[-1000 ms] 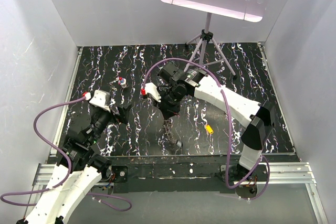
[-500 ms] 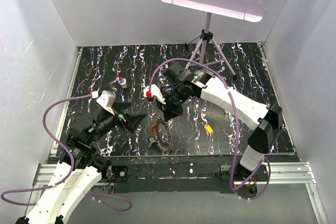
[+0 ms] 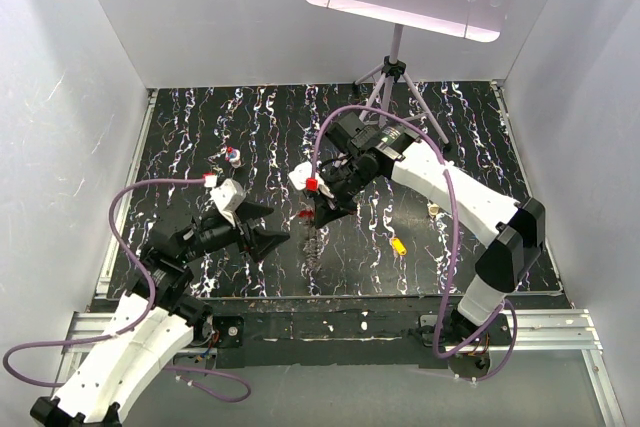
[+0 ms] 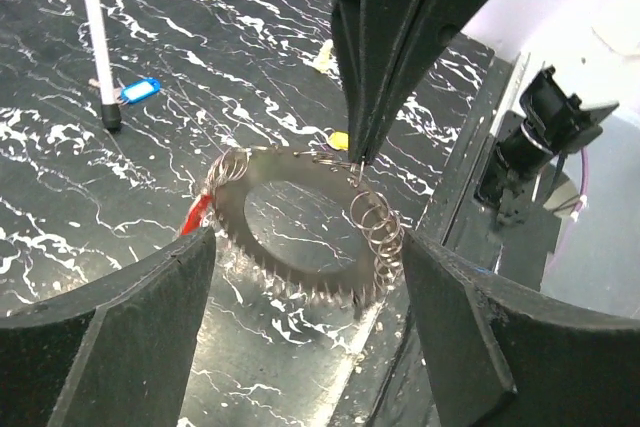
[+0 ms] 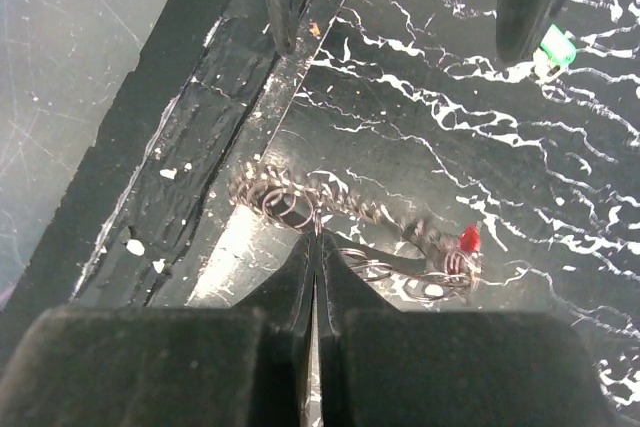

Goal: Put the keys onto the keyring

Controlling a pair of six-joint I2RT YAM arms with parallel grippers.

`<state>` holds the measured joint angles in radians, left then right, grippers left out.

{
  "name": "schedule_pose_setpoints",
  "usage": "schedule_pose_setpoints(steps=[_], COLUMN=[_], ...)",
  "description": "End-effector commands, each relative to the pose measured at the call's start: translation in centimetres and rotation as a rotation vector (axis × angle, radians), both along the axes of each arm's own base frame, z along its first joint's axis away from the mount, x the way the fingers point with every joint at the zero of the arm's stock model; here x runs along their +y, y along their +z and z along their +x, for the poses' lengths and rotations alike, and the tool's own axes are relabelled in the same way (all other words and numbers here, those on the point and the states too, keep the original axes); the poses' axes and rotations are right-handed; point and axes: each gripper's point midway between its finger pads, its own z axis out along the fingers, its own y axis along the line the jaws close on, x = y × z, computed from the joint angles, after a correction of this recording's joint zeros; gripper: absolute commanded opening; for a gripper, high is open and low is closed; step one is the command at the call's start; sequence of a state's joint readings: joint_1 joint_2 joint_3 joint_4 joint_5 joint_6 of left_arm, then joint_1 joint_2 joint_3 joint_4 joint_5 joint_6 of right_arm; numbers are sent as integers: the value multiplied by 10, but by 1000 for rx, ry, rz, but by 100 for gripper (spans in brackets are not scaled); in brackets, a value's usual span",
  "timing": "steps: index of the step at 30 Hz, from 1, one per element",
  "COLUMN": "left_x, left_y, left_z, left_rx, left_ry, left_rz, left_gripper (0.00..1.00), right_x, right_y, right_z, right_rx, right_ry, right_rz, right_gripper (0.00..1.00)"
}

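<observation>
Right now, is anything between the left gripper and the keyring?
Nothing: in the left wrist view the keyring hangs from the shut right gripper just beyond the left gripper's open fingers, with only bare table between.

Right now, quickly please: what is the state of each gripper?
Left gripper: open, jaws just short of the keyring.
Right gripper: closed, holding the keyring's edge.

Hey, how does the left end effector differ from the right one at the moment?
The left end effector is open, jaws spread wide; the right end effector is shut, jaws pressed together. The right one pinches the keyring at its rim; the left one grips nothing, its jaws just short of the keyring without touching. Both are black and aimed at the keyring.
</observation>
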<state>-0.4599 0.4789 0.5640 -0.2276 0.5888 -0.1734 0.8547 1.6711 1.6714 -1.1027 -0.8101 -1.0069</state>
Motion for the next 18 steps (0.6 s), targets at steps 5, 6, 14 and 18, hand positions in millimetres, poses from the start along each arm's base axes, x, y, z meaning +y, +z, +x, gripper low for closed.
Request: schedule_pose_setpoints(steps=[5, 6, 14, 18], left_x=[-15, -16, -20, -20], left_y=[2, 1, -4, -3], left_z=[-7, -8, -9, -6], left_rx=[-200, -201, -185, -171], left_ry=[-171, -181, -209, -193], left_rz=[30, 27, 12, 5], left_gripper=[55, 51, 49, 49], right_x=[10, 10, 18, 21], right_y=[24, 23, 33, 41], right_z=[-1, 0, -6, -6], right_rx=[-70, -63, -1, 7], right_ry=[117, 116, 131, 129], right_rz=[126, 126, 167, 179], right_gripper=[1, 1, 1, 1])
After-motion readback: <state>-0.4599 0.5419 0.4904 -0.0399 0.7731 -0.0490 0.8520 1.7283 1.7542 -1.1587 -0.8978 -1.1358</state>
